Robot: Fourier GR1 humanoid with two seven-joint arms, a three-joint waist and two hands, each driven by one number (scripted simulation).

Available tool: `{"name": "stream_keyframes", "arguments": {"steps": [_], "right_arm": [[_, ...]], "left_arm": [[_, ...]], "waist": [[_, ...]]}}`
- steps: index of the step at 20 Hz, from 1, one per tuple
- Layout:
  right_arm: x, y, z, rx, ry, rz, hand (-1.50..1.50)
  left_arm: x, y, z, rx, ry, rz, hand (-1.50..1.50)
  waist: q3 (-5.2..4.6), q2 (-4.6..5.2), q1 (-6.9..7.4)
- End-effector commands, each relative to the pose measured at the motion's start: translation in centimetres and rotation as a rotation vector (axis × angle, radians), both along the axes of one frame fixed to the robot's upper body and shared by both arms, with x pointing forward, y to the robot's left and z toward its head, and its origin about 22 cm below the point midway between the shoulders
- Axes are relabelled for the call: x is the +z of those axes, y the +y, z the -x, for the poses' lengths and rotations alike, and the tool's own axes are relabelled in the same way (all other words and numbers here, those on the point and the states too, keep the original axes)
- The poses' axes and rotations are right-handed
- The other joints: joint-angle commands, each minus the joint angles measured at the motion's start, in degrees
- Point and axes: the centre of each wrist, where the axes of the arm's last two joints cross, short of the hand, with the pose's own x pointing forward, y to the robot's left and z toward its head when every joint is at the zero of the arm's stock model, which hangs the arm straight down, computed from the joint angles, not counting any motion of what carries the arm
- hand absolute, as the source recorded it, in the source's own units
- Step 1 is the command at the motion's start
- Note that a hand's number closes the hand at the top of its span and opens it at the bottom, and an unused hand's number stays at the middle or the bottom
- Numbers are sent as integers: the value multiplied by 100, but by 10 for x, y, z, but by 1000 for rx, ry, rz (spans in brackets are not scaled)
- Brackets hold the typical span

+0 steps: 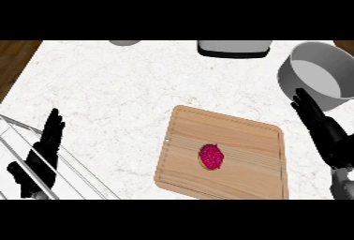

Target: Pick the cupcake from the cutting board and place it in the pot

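Right now, in the head view, you are looking steeply down at the counter (117,89), and the cupcake (211,156) is sitting near the middle of the cutting board (239,136), pink top facing up, untouched. Your right hand (321,129) is showing at the right edge with fingers straight, holding nothing, its tips overlapping the near rim of the pot (311,70), which is standing well apart from the cupcake, beyond the board's far right corner. Your left hand (41,150) is resting at the lower left with fingers straight and up, also empty, behind the bars of the wire rack (83,176); it is not taking part.

You are probably dealing with something light and soft: the frosting will likely smear and the cake may crush if you are pinching from above. Judging from this view, you are better off closing thumb and fingers around the lower sides, at the wrapper, and keeping it upright while carrying it over the rim.
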Motion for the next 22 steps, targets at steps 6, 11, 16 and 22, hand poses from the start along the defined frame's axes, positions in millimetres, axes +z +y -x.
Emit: {"name": "stream_keyframes", "arguments": {"steps": [6, 11, 16, 22], "right_arm": [[-30, 43, 50, -371, 254, -6, 150], [-7, 27, 54, -416, -251, 583, -150], [9, 88, 111, -436, -254, 496, -150], [48, 106, 118, -315, -65, 639, -150]], "left_arm": [[27, 58, 1, -5, 40, -166, 0], [13, 50, 15, -52, 106, -106, 0], [17, 56, -1, -35, 110, -105, 0], [45, 55, -21, -71, 109, -97, 0]], "waist": [[-14, 20, -424], [-30, -7, -489], [-19, 36, -425], [-18, 70, -278]]}}
